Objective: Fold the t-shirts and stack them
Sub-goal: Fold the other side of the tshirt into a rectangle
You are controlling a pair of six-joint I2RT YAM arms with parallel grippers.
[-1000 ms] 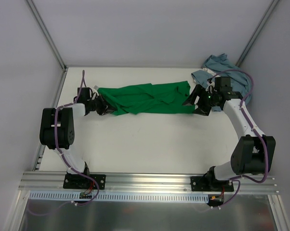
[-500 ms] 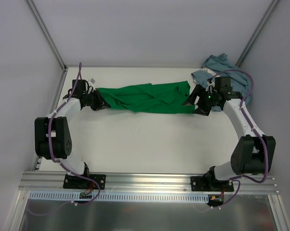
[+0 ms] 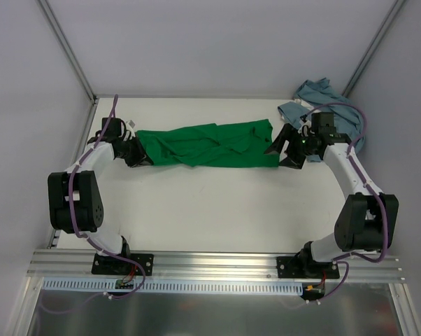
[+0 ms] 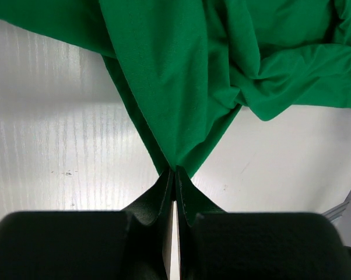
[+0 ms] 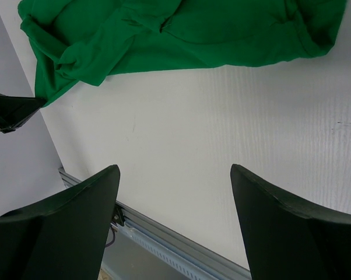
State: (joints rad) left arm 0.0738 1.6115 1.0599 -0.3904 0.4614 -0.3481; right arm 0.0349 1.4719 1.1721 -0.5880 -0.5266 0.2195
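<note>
The left gripper [image 4: 174,172] is clamped tight on a corner of the green t-shirt [image 3: 207,143]. The shirt lies rumpled in a long band on the worktop [image 3: 210,206], reaching from this gripper across to the right gripper [image 3: 281,148]. The right gripper's jaws stand wide apart just off the shirt's other end, holding nothing. The blue-grey t-shirt [image 3: 315,92] is bunched just behind it.
</note>
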